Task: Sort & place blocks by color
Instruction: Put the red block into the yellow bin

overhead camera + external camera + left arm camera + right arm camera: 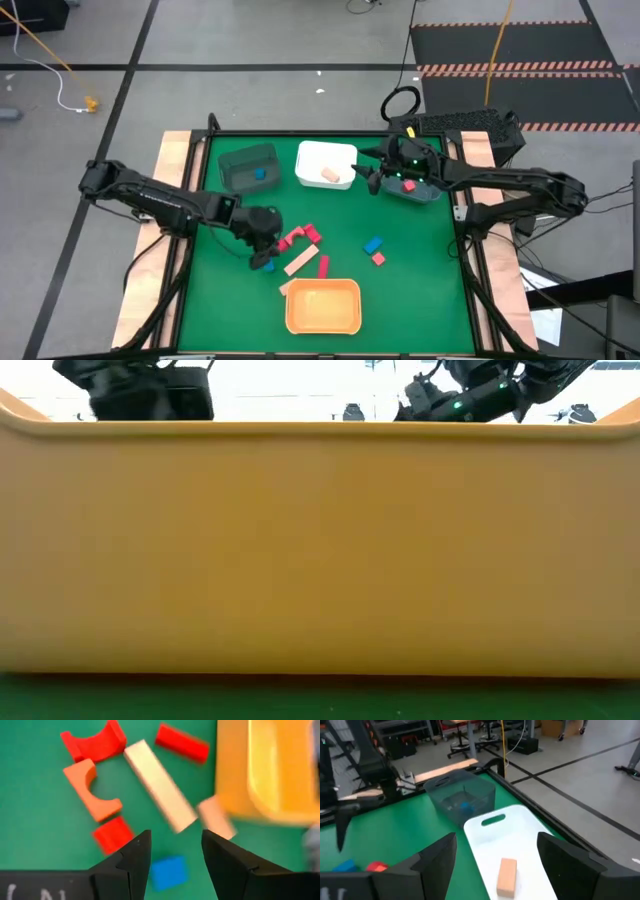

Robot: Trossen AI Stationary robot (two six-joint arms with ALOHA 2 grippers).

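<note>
High view is looking straight down on the desk (420, 290); low view is sitting tight against the orange bin (320, 550), also showing overhead.

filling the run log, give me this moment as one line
left hand: open, over blue block | right hand: open, above white bin | tan block: in white bin | orange bin: empty

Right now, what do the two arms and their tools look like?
Both arms are dark, jointed and slim. The left tool ends in two black angular fingers. The right tool has matching black fingers, and small green lights glow on its wrist housing.
</note>
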